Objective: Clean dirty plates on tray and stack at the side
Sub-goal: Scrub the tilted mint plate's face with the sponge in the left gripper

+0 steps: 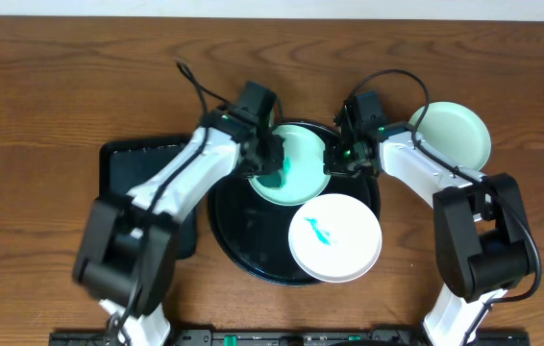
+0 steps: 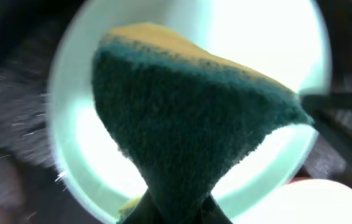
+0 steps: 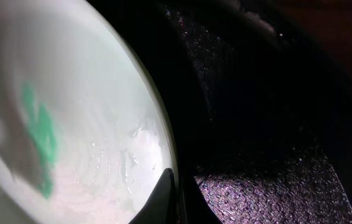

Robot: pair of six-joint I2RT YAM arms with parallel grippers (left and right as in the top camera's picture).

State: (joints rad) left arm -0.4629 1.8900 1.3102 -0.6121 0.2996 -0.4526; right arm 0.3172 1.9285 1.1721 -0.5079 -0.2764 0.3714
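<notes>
Wood-grain desk (image 1: 61,77): left pincer (image 1: 270,175) clamps a fuzzy green sponge (image 2: 188,124) (yellow-backed) on a glossy mint-green round plate (image 1: 306,154); right pincer (image 1: 342,163) closed at its rim.

I find no writing, label, brand, number or sign that I can read in any of my three views. Every surface I see, near or far, left or right, is plain or too blurred to show characters.
</notes>
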